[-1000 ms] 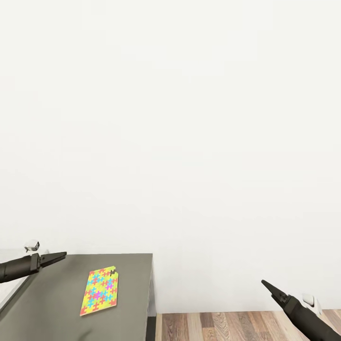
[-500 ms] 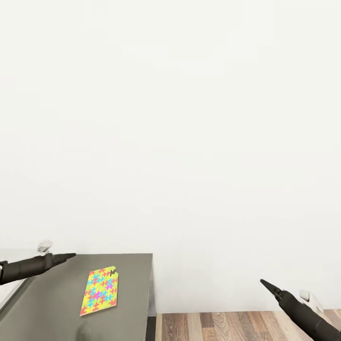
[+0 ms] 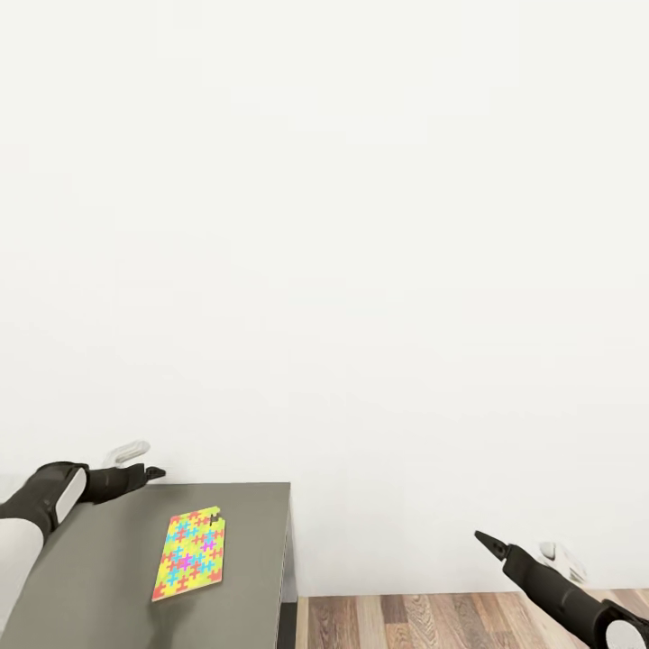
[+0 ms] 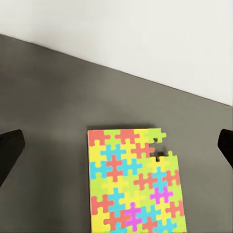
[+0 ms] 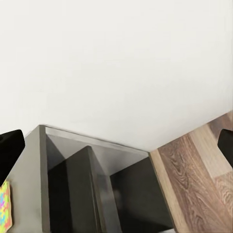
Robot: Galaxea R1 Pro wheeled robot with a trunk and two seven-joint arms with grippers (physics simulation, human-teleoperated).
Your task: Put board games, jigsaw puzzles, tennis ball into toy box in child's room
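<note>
On dark grey worktop (image 3: 252,541): flat multicoloured jigsaw puzzle (image 3: 189,554), lying free, one corner piece missing.
Left tool (image 4: 116,145): spread wide, aimed at puzzle, likely for pickup.
Right tool (image 3: 487,541): wide, idle over wood floor (image 3: 433,622).

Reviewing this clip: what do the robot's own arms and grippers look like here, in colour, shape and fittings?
Both arms are dark charcoal tubes tapering to slim black pointed grippers: the left gripper and the right gripper. Each carries a small white rounded module near the wrist. The left arm has a white segment behind a dark cuff; the right shows a white patch at its lower joint. In the wrist views the fingertips are matt black wedges. No cables or markings are visible.
</note>
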